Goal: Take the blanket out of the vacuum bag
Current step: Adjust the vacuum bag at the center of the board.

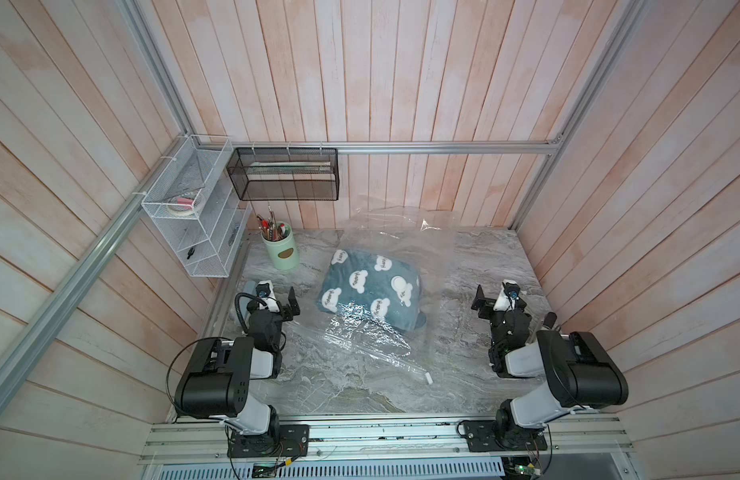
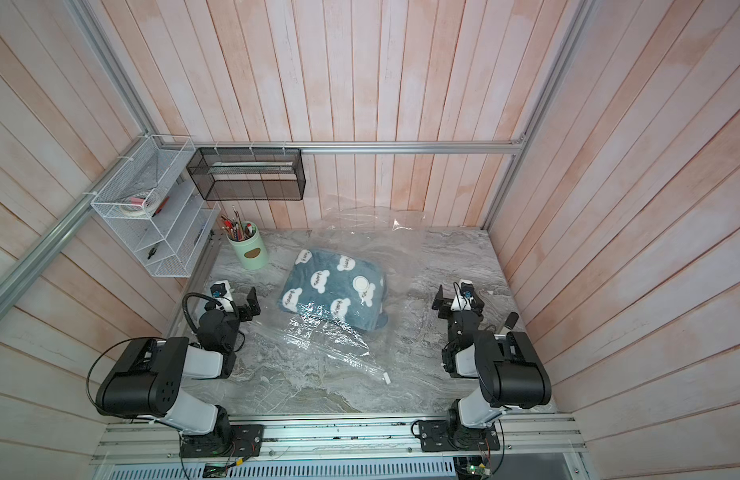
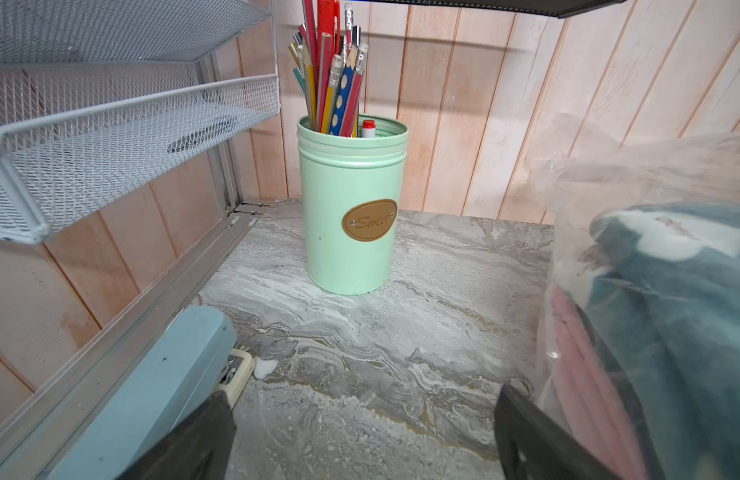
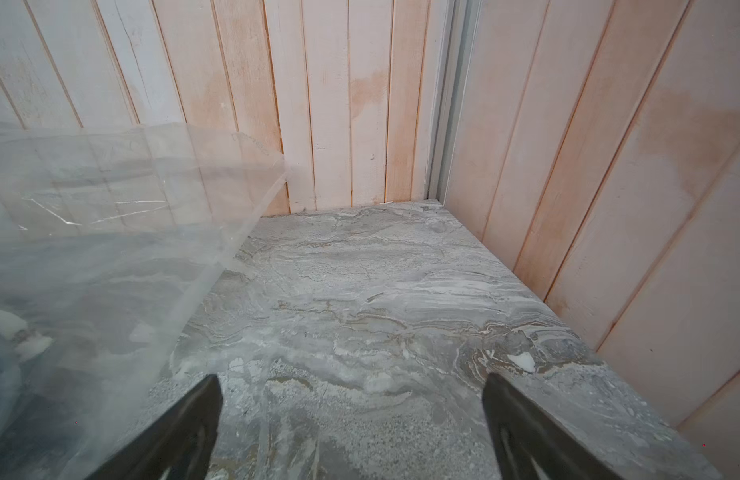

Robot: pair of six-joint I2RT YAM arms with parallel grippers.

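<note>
Blanket (image 1: 370, 286) in vacuum bag (image 1: 360, 336), left end effector (image 3: 364, 395), right end effector (image 4: 351, 379) (both gaping, empty)

A mint-green metal tin (image 3: 351, 216) of pencils (image 3: 339, 83) stands upright near the grey marbled bench's (image 3: 401, 332) back corner. A transparent crinkly plastic vacuum bag (image 3: 609, 174) holds a teal fleece blanket (image 3: 671, 311); the left gripper (image 3: 364, 395) gapes empty.

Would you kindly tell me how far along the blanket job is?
Done: nothing; the blanket lies inside the vacuum bag. In hand: nothing; the left gripper and right gripper flank it, jaws open, empty. Left: opening the bag near its slider clip, pulling the blanket out.
</note>
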